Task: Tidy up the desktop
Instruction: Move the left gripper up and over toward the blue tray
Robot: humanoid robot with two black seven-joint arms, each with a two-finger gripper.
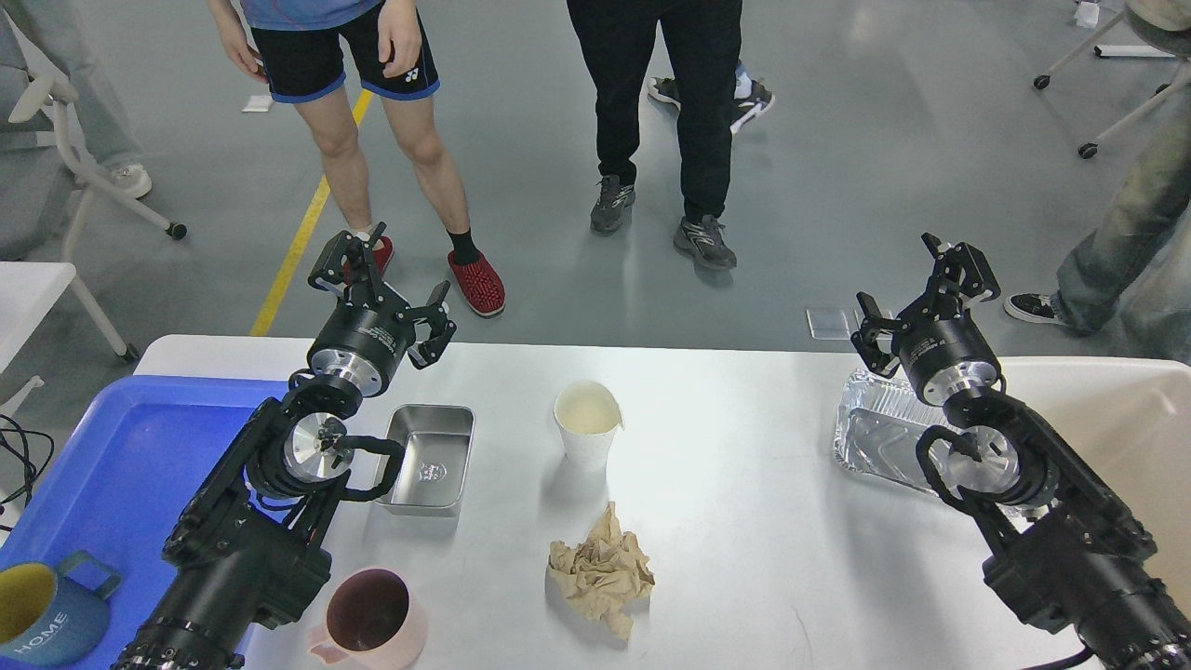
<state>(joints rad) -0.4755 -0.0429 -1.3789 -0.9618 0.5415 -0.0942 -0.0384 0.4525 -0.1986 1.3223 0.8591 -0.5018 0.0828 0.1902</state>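
Grippers, left [383,290] and right [916,296], hover spread apart and empty above the desktop [744,484]. Paper cup [588,423] stands centre, crumpled napkin [601,569] just nearer.

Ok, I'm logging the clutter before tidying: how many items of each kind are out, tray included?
Mugs: 2 (blue mug, pink mug)
Paper cup: 1
Steel container: 1
Foil tray: 1
Crumpled paper: 1
Total: 6

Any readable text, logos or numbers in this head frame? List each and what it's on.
"HOME" on the blue mug in the blue tray.
White logo on the blue-trimmed black shorts: too small to read.
Embossed mark in the steel tin: unreadable.
Nothing else legible.
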